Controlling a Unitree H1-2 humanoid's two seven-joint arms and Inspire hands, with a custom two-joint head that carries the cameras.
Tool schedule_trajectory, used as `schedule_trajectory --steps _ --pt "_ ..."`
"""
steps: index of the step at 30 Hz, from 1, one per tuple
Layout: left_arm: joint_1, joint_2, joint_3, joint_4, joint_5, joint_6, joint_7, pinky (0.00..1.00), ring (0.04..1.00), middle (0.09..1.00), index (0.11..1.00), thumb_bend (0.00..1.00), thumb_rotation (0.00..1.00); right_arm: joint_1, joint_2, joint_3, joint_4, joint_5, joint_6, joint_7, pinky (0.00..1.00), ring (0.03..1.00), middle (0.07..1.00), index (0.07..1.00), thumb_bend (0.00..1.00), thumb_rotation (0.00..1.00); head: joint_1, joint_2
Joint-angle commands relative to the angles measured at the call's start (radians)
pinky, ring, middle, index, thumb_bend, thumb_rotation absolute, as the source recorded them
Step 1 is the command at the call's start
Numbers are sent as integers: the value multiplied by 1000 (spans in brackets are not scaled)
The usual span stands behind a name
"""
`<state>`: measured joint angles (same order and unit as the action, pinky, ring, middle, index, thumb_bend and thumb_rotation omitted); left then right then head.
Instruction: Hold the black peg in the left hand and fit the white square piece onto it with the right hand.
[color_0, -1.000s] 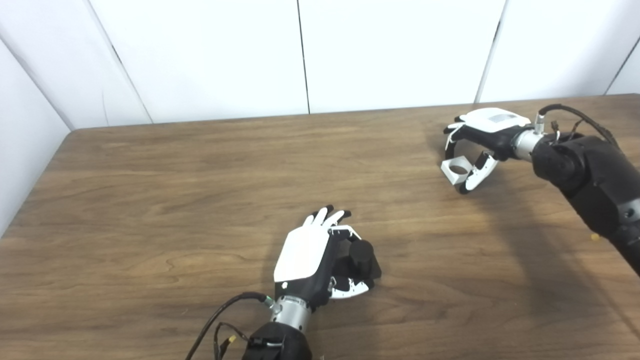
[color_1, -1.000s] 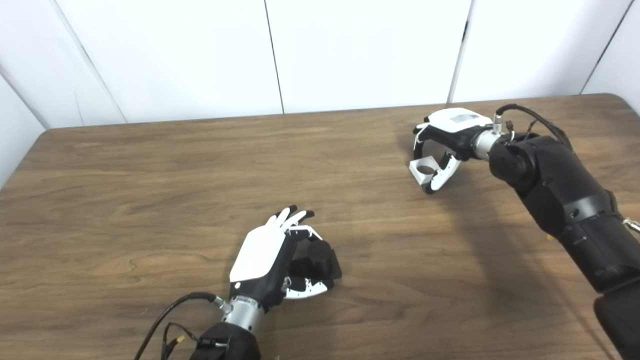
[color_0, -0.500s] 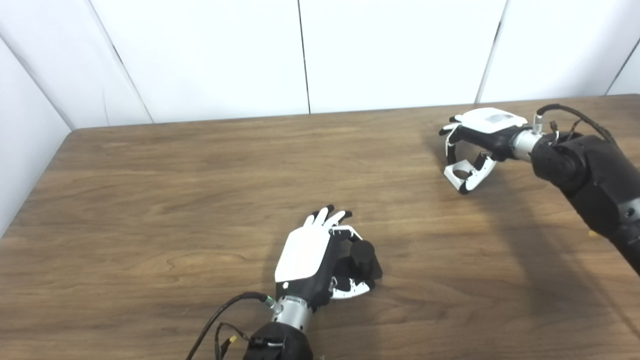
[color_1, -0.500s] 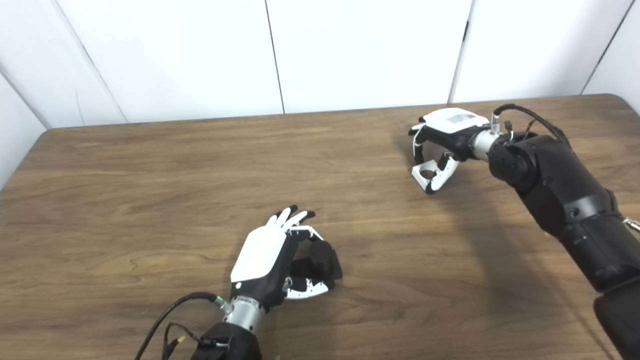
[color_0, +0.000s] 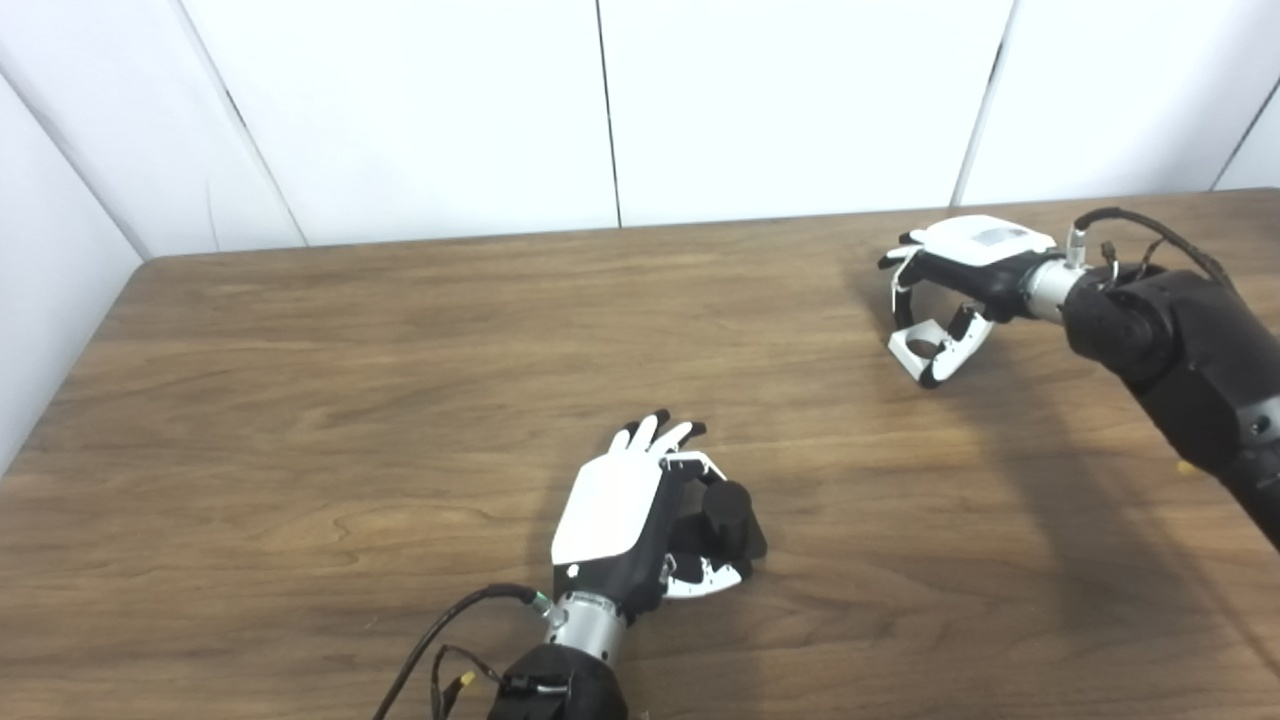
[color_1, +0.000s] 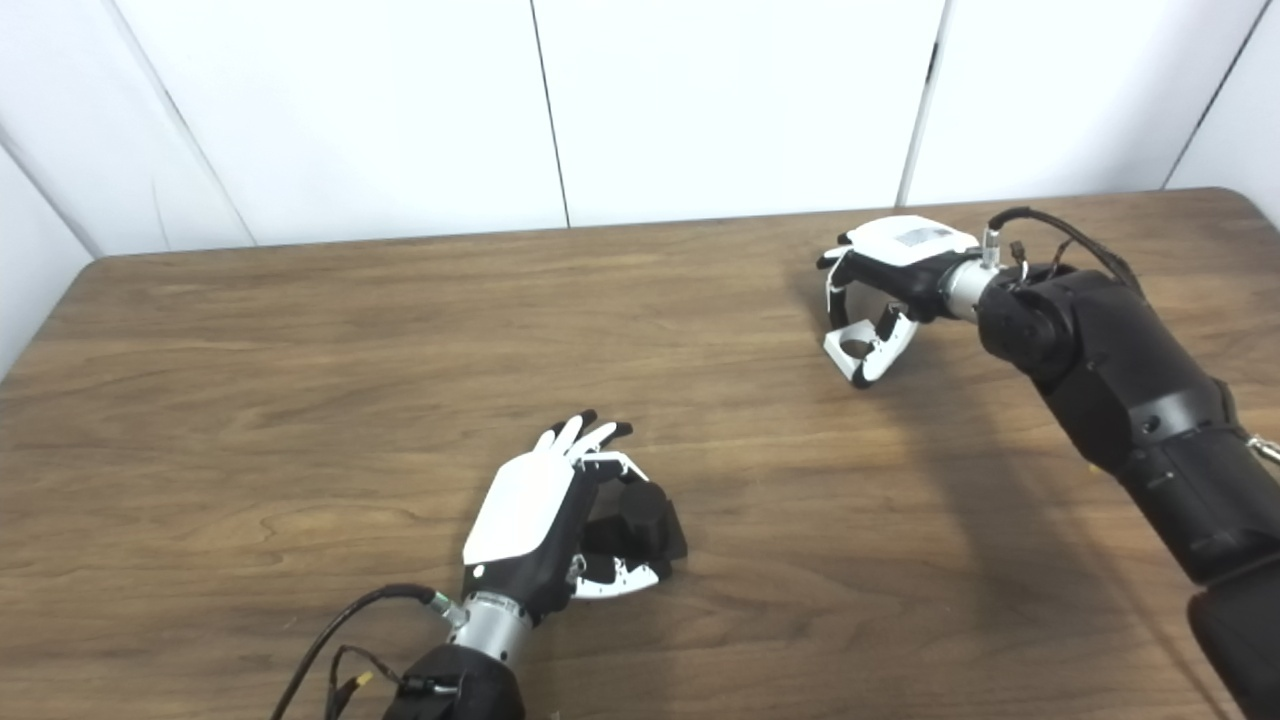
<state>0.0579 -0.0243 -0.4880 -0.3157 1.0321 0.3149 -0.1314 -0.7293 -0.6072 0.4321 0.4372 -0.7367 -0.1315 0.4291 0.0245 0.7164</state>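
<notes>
The black peg (color_0: 727, 508), a short cylinder on a black base, stands near the table's front middle. My left hand (color_0: 625, 525) lies just left of it, palm toward it. One curled finger touches the peg's far side and the thumb (color_0: 705, 580) lies against the near side of its base; the other fingers point straight away. At the far right, the white square piece (color_0: 922, 346) with a round hole is pinched between the fingers and thumb of my right hand (color_0: 960, 275). It is tilted, just above the wood.
The brown wooden table (color_0: 350, 400) ends at white wall panels behind and on the left. My black right forearm (color_0: 1190, 370) crosses the right side of the table. A cable (color_0: 440, 630) loops by my left wrist.
My right hand has closed on the white square piece, which has tipped and drawn in between the fingers. My left hand and the peg have stayed in place.
</notes>
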Motion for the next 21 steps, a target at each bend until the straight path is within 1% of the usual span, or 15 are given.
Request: schedule_trajectory --steps 1,12,21 --pt "-7 -11 -3 -6 8 -5 3 999 994 910 492 523 58 -30 -28 -13 -9 -6 5 1 1000 1000 924 491 523 138 1 1" --pt "-6 -13 -3 -7 7 -3 2 998 994 909 492 523 58 -21 -28 -26 -23 3 7 -3 999 1000 921 490 524 139 1 -1" --pt "-6 -15 0 -4 -2 -2 1 1000 1000 912 492 523 59 -12 -34 -46 -69 14 12 9 997 1000 922 490 524 142 2 -3"
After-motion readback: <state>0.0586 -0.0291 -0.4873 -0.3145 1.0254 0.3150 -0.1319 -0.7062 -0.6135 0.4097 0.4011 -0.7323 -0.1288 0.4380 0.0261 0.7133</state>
